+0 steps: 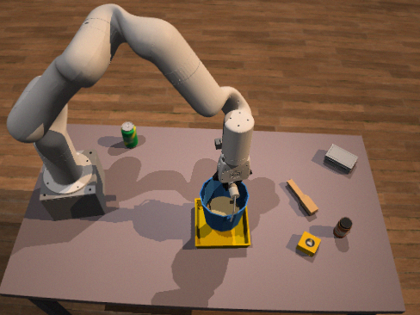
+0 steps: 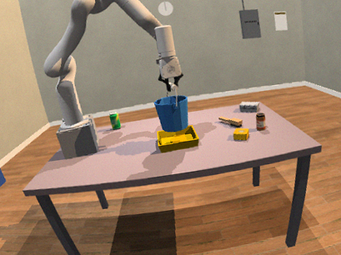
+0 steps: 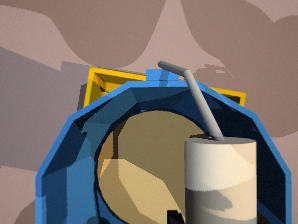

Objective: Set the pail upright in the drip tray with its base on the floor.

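Note:
The blue pail (image 1: 224, 206) hangs upright by its wire handle from my gripper (image 1: 233, 189). The gripper is shut on the cream grip of the handle (image 3: 220, 180). The pail hangs over the yellow drip tray (image 1: 222, 230) at the table's middle. In the side view the pail (image 2: 172, 113) has its base at about the height of the tray's rim (image 2: 177, 137); I cannot tell whether it touches the floor. In the wrist view the pail (image 3: 150, 160) fills the frame and the tray's far corners (image 3: 107, 82) show behind it.
A green can (image 1: 129, 134) stands at the back left near the arm's base (image 1: 71, 185). To the right lie a wooden block (image 1: 302, 196), a small yellow box (image 1: 308, 243), a dark jar (image 1: 342, 227) and a grey box (image 1: 341, 157).

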